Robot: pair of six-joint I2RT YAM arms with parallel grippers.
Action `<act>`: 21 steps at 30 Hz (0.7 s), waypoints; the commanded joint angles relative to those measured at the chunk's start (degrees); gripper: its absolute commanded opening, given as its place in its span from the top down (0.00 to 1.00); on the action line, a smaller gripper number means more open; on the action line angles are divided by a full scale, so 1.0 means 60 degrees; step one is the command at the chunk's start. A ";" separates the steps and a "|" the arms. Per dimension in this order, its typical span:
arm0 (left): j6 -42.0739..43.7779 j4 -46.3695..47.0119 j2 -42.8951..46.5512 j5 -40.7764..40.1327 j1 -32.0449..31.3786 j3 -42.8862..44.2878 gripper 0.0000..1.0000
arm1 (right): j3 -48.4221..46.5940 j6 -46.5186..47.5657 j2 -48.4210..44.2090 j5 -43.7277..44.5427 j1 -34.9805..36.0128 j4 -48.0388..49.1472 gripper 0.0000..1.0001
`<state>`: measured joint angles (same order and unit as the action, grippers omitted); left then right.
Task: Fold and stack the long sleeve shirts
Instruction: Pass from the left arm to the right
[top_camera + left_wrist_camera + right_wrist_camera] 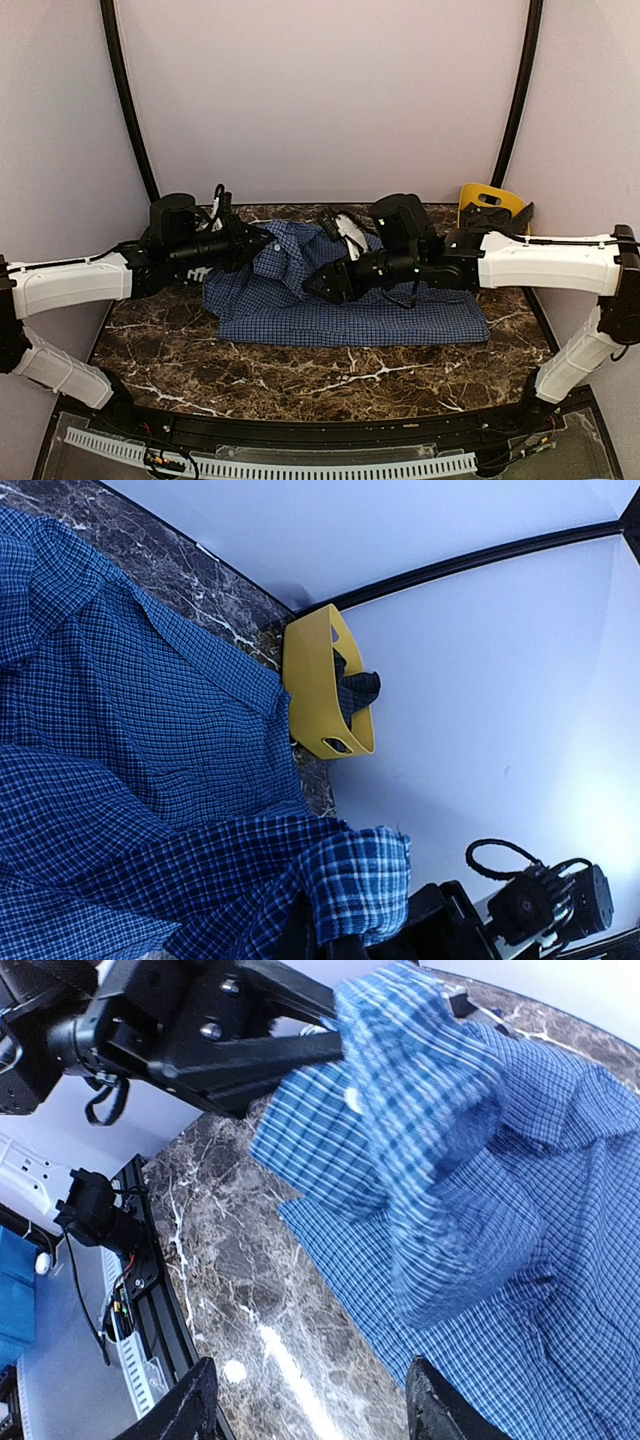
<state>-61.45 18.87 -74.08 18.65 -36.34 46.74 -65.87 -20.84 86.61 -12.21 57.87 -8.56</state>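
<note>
- While the left gripper (pixel 335 1045) is clamped tight on a raised fold of the blue shirt (pixel 350 315), probably a sleeve or cuff end, that fold hangs from its tips and droops onto the rest of the garment.
- Jaws on the right gripper (pixel 315 1415) stand well apart with nothing between them. It hovers high over the shirt, at about 4 o'clock from the left gripper.
- Seen from above, the shirt lies rumpled across the middle of the table (pixel 300 385). Its flatter body reaches toward 3 o'clock, and the bunched part sits at 10 o'clock, where it is lifted.
- Judging by this, the first shirt is mid-fold, with one sleeve on its way across the body.
- Next, the held fold needs laying flat over the body without dragging the whole shirt. The free gripper could pin the cloth or take another edge.
- Stacking has not begun. At the table's 1 o'clock corner, a dark cloth (pixel 358 688), likely the second shirt, sits in a yellow bin (pixel 310 670).
- Only the right wrist view shows the clamp on the cloth and the empty gap between its own fingers.
- Cloth hides the left wrist view's own tips, but it shows what is in the bin.
- Only the top view shows both arms and the shirt's outline together.
</note>
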 commanded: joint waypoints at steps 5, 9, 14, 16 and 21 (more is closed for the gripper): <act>-0.2428 0.2102 -0.0598 0.0654 -0.0067 -0.0129 1.00 | -0.1722 0.1872 0.1401 0.1948 0.0960 0.0248 0.38; -0.2919 0.2255 -0.0831 0.1004 -0.0065 0.0005 1.00 | -0.2289 0.2655 0.1767 0.3284 0.1202 0.0146 0.35; -0.3295 0.2391 -0.0844 0.1057 -0.0067 -0.0077 1.00 | -0.2546 0.3607 0.2123 0.4486 0.1503 0.0024 0.34; -0.3518 0.2474 -0.0857 0.1090 -0.0067 -0.0115 1.00 | -0.2536 0.3952 0.2216 0.4955 0.1611 0.0103 0.33; -0.3819 0.2615 -0.0933 0.1244 -0.0067 -0.0172 1.00 | -0.2698 0.4350 0.2511 0.5856 0.1823 0.0220 0.34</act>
<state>-81.89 31.57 -79.70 24.40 -36.40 46.46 -80.03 1.39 100.12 15.62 67.46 -8.58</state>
